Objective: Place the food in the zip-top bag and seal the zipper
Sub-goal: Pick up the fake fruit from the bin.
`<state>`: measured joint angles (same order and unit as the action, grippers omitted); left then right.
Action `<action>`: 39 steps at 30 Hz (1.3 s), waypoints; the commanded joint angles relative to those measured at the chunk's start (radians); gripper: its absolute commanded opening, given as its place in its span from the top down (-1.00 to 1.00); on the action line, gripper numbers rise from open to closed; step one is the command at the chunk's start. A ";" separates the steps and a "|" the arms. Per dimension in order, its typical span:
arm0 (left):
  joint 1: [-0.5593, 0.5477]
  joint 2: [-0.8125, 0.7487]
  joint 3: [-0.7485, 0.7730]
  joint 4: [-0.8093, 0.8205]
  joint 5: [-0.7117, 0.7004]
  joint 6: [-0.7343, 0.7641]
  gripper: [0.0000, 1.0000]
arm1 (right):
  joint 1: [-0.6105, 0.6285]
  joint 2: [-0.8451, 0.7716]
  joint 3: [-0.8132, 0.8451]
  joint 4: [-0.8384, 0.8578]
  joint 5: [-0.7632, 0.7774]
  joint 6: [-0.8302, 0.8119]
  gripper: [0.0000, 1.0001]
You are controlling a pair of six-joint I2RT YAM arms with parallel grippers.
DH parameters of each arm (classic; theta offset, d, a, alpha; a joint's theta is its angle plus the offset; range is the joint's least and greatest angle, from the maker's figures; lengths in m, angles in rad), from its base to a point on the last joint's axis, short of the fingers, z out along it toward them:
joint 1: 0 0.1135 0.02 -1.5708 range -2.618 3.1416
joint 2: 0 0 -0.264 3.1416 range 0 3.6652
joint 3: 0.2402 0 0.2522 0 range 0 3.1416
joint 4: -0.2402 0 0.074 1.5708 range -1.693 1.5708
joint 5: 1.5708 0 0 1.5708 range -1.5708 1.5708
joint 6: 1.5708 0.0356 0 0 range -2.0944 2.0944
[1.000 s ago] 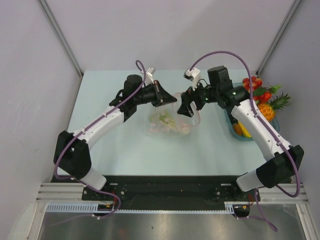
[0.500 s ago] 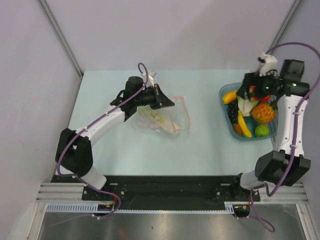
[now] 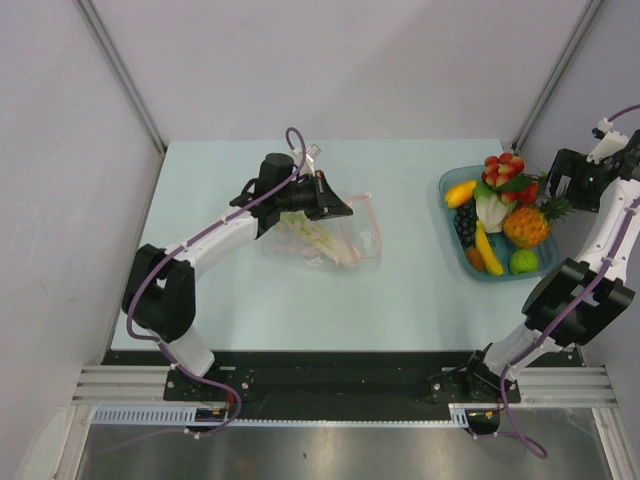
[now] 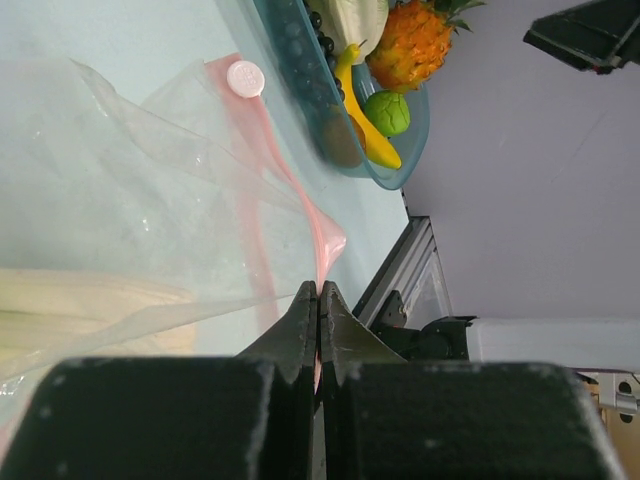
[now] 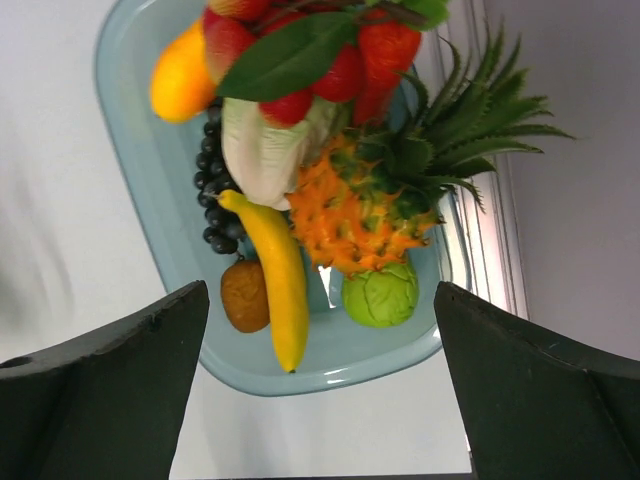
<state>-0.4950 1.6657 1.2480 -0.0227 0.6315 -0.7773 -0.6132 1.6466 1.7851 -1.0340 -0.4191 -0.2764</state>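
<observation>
1. Top external view: the left end effector [image 3: 335, 205] is clenched on the zipper [image 3: 368, 212] edge of the bag. The left wrist view shows its jaws meeting on the pink strip with no gap. It has stayed in roughly the same place over the last second.
2. The bag [image 3: 325, 240] lies on the desk [image 3: 400, 300], left of centre, with its mouth facing right. A second ago both end effectors were at that mouth. Now only the left one holds it, and the plastic has slumped flatter. Pale stalks [image 3: 312, 238] lie inside.
3. The bowl [image 3: 490, 277] at the right holds strawberries [image 3: 505, 168], grapes [image 3: 465, 225], a banana [image 3: 487, 250], a pineapple [image 3: 525, 225] and a green ball [image 3: 520, 262]. Nothing seems to have left it in the last half second.
4. The right end effector [image 3: 565, 185] has swung away from the bag mouth, crossed the bowl and now hangs just past the bowl's far right side. It is released, with its jaws spread wide and nothing between them.
5. Judged from this, the right arm is lining up for its next pick. Most of the food is not yet bagged and the zipper is unsealed, so the task is at an early stage.
</observation>
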 commanded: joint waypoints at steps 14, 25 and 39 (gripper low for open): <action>0.007 0.088 0.056 0.139 0.054 -0.079 0.99 | -0.002 0.312 0.223 0.213 0.273 0.313 -1.00; 0.018 0.152 0.131 0.107 0.071 -0.076 0.99 | 0.089 0.226 -0.102 0.478 0.563 0.374 -0.88; 0.026 0.160 0.133 0.110 0.080 -0.079 0.99 | 0.101 0.134 -0.188 0.476 0.707 0.477 -1.00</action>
<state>-0.4782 1.8275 1.3510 0.0570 0.6868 -0.8471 -0.5125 1.8843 1.5967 -0.5667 0.2199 0.1333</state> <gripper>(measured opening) 0.005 0.980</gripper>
